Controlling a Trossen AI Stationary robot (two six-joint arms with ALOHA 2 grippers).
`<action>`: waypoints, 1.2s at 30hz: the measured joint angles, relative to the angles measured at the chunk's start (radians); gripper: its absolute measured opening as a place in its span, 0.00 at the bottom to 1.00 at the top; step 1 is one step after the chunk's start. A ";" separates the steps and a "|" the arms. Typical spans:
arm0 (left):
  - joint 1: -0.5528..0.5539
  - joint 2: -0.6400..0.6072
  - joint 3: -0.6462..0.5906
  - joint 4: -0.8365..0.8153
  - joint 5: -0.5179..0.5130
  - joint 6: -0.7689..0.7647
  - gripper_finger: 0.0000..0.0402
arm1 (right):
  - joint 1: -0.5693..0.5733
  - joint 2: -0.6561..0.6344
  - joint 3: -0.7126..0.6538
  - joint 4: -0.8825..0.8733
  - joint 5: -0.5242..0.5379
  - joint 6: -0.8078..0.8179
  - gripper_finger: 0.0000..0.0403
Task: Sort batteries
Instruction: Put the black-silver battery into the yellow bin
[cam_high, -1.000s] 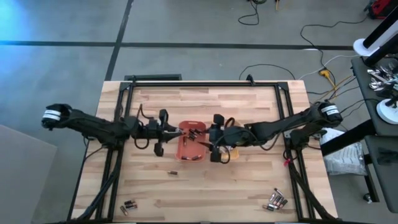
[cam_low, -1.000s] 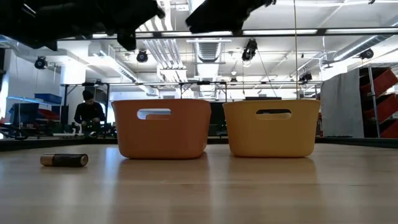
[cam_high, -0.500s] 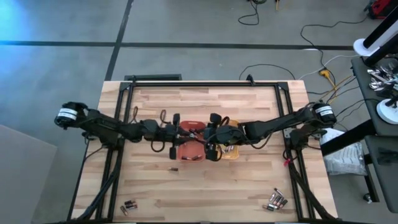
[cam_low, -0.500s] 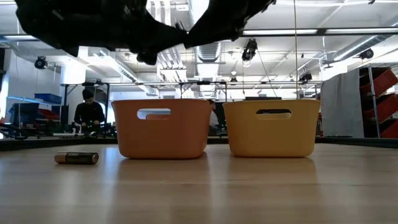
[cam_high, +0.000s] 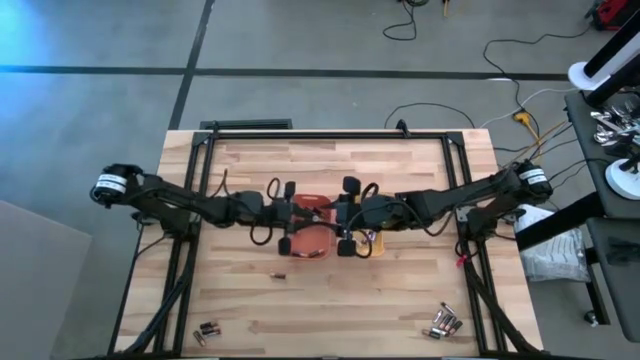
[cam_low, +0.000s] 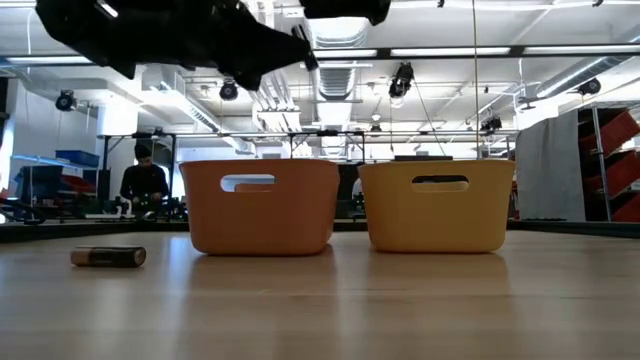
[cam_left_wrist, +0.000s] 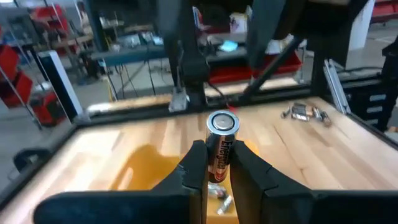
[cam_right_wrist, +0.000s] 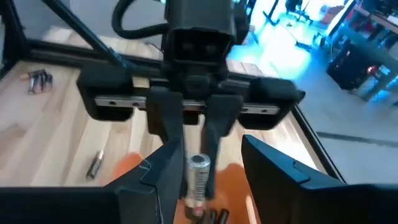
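The left pincer (cam_left_wrist: 217, 163) is pinching a battery (cam_left_wrist: 221, 144). The battery is dark with a silver end cap, and it sits between the two fingers (cam_left_wrist: 194, 163) with the cap pointing up. From above, the left pincer (cam_high: 300, 212) hangs over the orange tray (cam_high: 310, 243), near the middle of the worktop (cam_high: 330, 160).

The right pincer (cam_high: 338, 217) faces the left one, and they are very close. It is over the gap where the orange tray meets the yellow tray (cam_high: 374, 245). Its fingers (cam_right_wrist: 160, 168) are spread apart with the battery between them. There, the right wrist camera sees the left pincer (cam_right_wrist: 198, 163) pinching the battery (cam_right_wrist: 198, 177).

The two trays stand side by side on the worktop (cam_low: 400, 310). In the low view the orange tray (cam_low: 262, 205) is on the left and the yellow tray (cam_low: 438, 205) is on the right. Some batteries lie inside the orange tray.

One loose battery (cam_high: 278, 276) lies on the wood just in front of the orange tray. In the low view this dark battery (cam_low: 108, 257) lies on its side, well to the left of the trays. A few more cells (cam_high: 207, 329) lie near the front left corner. A small heap (cam_high: 443, 322) lies near the front right corner.

A person (cam_low: 144, 180) is far back in the room behind the worktop.
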 joint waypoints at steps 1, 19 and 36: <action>0.000 -0.010 -0.005 0.007 0.000 0.007 0.07 | 0.000 0.000 0.000 0.005 0.000 0.000 0.38; -0.002 -0.057 -0.036 0.090 0.015 0.045 0.07 | -0.018 0.063 -0.002 0.105 0.000 0.087 0.34; -0.002 -0.056 -0.014 0.153 -0.006 -0.029 0.07 | -0.018 0.062 -0.002 0.190 0.003 0.060 0.15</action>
